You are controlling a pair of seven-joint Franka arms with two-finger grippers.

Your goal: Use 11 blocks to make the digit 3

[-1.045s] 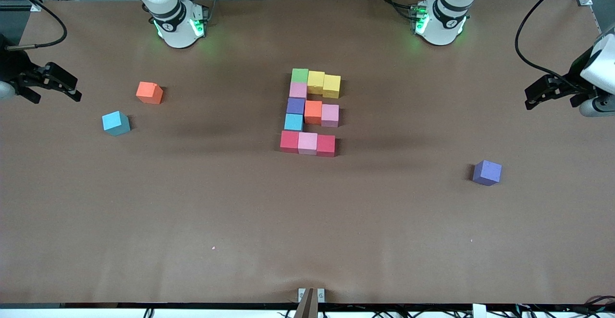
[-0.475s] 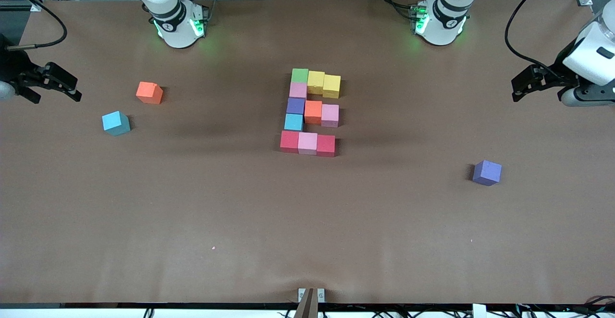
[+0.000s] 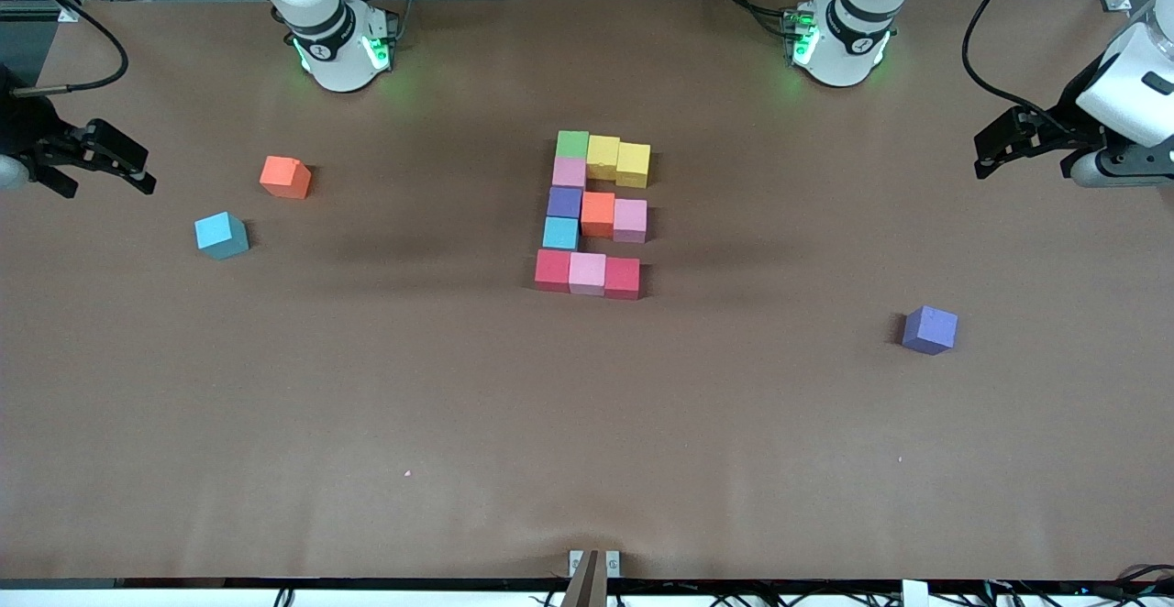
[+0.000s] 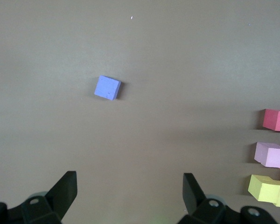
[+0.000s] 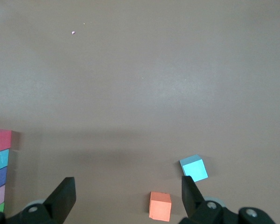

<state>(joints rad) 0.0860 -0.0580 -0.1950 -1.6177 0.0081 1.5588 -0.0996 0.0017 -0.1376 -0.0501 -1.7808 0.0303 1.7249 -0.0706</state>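
Eleven blocks lie touching in a blocky figure [image 3: 592, 213] mid-table. Its column runs green [image 3: 572, 143], pink, purple [image 3: 564, 202], cyan, red [image 3: 552, 270]. Two yellow blocks [image 3: 617, 160], orange plus pink [image 3: 630, 220], and pink plus red [image 3: 622, 278] form three bars toward the left arm's end. My left gripper [image 3: 989, 150] [image 4: 129, 179] hangs open and empty over the left arm's end of the table. My right gripper [image 3: 142, 170] [image 5: 128, 184] waits open and empty over the right arm's end.
A loose purple block [image 3: 929, 329] [image 4: 107, 87] lies toward the left arm's end, nearer the front camera than the figure. Loose orange [image 3: 285, 177] [image 5: 159, 206] and cyan [image 3: 221, 235] [image 5: 193, 168] blocks lie toward the right arm's end.
My left gripper has drifted a little toward the robots' side of the table and slightly inward. The right arm and all blocks have stayed put.
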